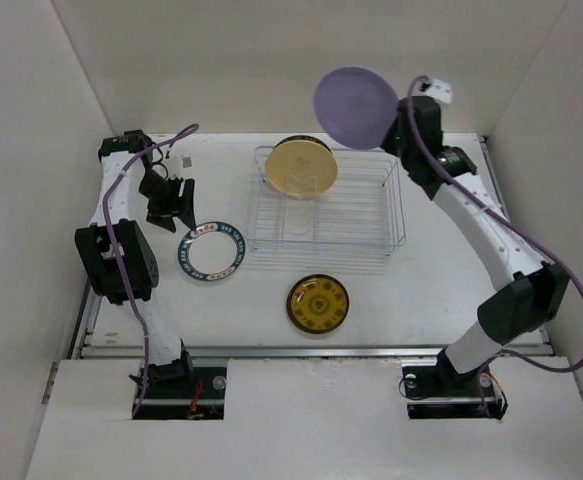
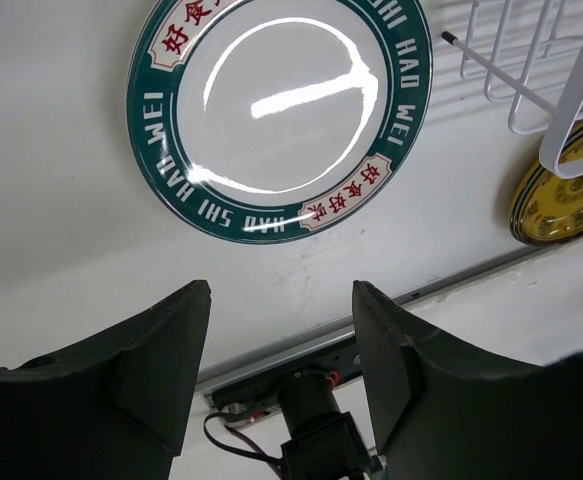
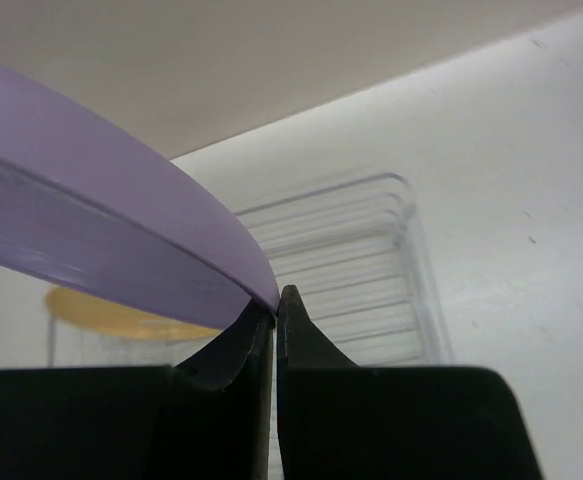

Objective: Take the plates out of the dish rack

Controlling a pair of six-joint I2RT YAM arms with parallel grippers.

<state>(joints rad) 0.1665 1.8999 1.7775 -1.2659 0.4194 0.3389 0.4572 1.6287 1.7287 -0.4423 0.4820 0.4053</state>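
While the dark-rimmed yellow plate [image 1: 319, 304] lies flat on the table [image 1: 421, 290] at the lower middle, the teal-rimmed plate [image 1: 211, 251] lies flat higher at left, below the left gripper [image 1: 176, 205], whose jaws stand open around nothing. Further up, the dish rack [image 1: 371, 235] holds a tan plate [image 1: 301, 168] and a dark-rimmed one behind it, standing on edge in its left part, their widths running left to right. At upper right, the right gripper [image 3: 275, 300] is closed on the rim of the lilac plate [image 1: 356, 105], which hangs tilted above the rack's far right corner.

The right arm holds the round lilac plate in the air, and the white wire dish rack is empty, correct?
Not empty: the top view shows a round tan plate standing in the white wire dish rack. The right gripper does hold the round lilac plate in the air.
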